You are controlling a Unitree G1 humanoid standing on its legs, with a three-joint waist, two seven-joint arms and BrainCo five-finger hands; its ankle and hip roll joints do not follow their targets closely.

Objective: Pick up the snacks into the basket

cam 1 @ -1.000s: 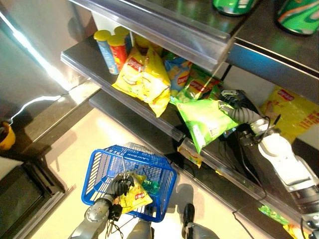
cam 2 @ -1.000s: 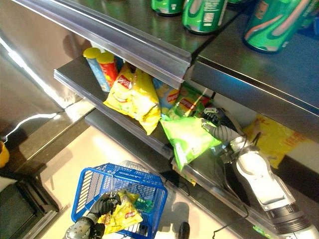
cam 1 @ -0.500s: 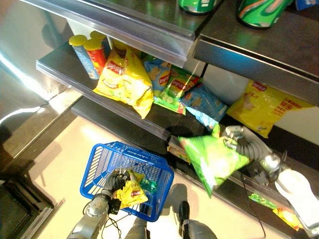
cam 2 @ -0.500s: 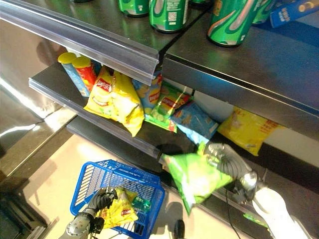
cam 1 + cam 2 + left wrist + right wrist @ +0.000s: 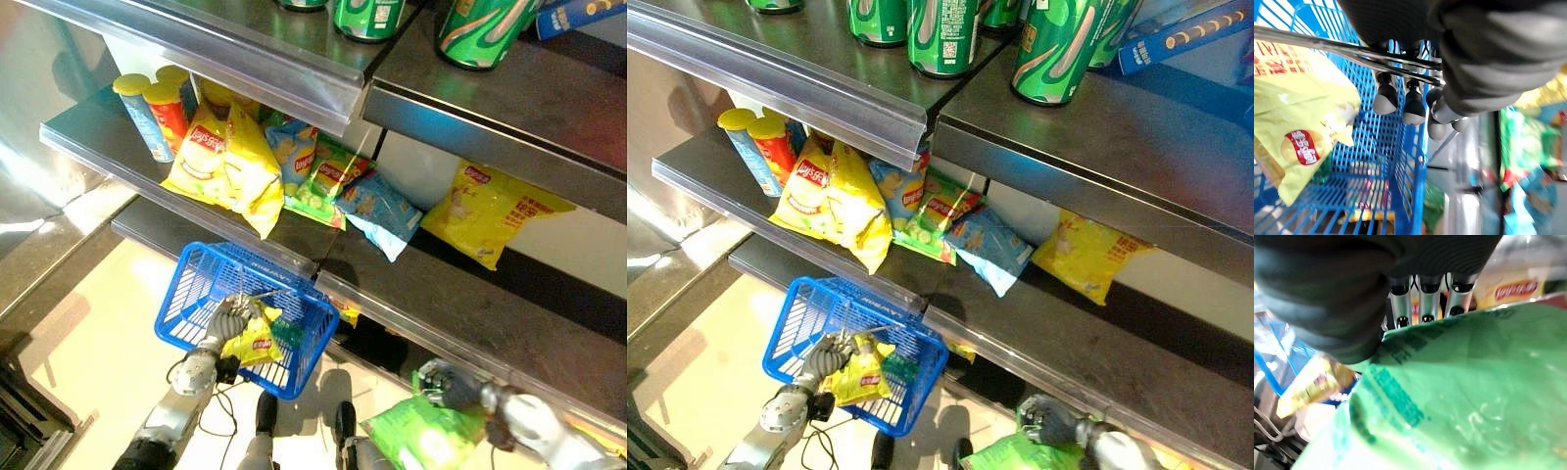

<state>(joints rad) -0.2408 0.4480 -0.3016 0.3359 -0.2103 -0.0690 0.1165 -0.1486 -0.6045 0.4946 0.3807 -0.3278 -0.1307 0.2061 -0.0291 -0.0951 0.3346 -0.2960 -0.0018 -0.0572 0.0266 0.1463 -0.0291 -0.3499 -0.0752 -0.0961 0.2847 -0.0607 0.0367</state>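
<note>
My left hand (image 5: 223, 320) is shut on the metal handle (image 5: 1347, 51) of the blue basket (image 5: 196, 294), which hangs below the lower shelf. A yellow snack bag (image 5: 250, 345) and a green packet (image 5: 287, 333) lie inside it. Low at the right, my right hand (image 5: 446, 385) is shut on a green snack bag (image 5: 421, 441); its fingers (image 5: 1422, 301) curl over the bag's top edge. The bag hangs to the right of the basket, apart from it.
The lower shelf (image 5: 88, 132) holds three tall snack tubes (image 5: 152, 108), yellow bags (image 5: 220, 162), green and blue bags (image 5: 338, 186) and another yellow bag (image 5: 490, 211). Green cans (image 5: 940, 34) stand on the upper shelf. A further shelf edge (image 5: 470, 343) runs just above my right hand.
My right hand has carried the green bag off the shelf and down, low at the right. The camera has shifted, showing more of the upper shelf. The left hand still holds the basket.
</note>
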